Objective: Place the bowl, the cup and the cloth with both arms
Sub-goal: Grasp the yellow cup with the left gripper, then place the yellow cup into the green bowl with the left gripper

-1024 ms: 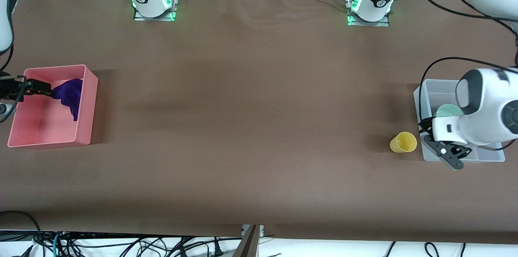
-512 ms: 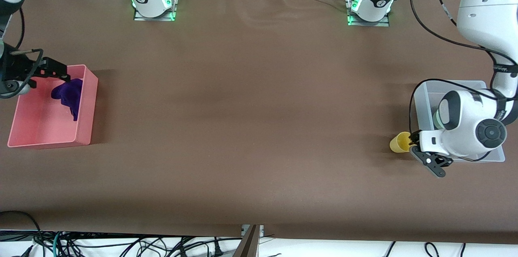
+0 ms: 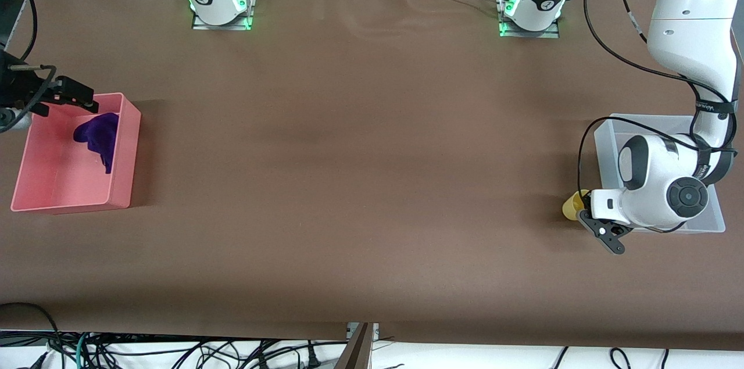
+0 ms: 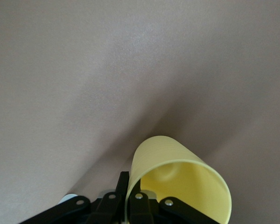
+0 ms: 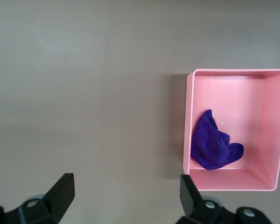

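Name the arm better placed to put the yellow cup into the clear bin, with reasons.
Left. The left gripper is already at the cup, one finger inside its rim, right beside the clear bin. The right gripper hangs open by the pink bin holding the cloth, at the table's right-arm end.

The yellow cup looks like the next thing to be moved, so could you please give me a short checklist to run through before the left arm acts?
1. Cloth lies in the pink bin: ok.
2. Right gripper is open, empty and off the cloth, over the bin's edge nearest the bases: ok.
3. Left gripper is at the cup, a finger against its wall: ok.
4. Firm grip on the cup: cannot tell from these views.
5. Cup still on the table beside the clear bin, not yet in it: not ok.
6. Bowl in the clear bin: cannot tell; the left arm covers it.
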Available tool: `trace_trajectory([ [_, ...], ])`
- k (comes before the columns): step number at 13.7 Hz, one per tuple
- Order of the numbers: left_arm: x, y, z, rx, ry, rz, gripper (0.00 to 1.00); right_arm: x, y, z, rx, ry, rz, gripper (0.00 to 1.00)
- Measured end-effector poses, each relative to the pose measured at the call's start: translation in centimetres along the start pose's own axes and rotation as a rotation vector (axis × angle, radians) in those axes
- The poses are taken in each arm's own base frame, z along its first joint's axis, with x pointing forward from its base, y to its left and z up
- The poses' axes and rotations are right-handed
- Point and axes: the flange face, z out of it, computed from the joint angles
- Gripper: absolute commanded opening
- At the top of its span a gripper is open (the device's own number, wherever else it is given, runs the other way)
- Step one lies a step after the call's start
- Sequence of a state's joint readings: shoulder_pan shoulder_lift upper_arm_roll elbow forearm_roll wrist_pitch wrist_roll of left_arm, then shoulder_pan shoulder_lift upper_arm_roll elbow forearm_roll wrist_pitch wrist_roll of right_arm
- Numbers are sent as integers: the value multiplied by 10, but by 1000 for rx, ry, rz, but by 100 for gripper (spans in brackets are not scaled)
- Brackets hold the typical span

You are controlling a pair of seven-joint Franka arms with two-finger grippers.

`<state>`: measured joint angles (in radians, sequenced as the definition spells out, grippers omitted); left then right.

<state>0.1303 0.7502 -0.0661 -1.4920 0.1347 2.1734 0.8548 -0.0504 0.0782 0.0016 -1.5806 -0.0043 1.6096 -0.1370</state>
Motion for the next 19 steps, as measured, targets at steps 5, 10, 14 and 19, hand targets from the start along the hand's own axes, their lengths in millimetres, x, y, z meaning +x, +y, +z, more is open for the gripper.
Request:
trace_trajectory([
  [5,-21,-18,-79,19,-1,-42,0,-10,-1,-18,-88,-17,-7,100],
  [10,-122,-34,-160,-112,-104,-137,0,-21,6,-34,-80,-27,17,100],
  [14,-204,-68,-109,-100,-83,-176,0,-23,6,-32,-68,-48,20,100],
  [19,-239,-57,-21,-133,-44,-215,0,-22,5,-30,-56,-54,29,100],
])
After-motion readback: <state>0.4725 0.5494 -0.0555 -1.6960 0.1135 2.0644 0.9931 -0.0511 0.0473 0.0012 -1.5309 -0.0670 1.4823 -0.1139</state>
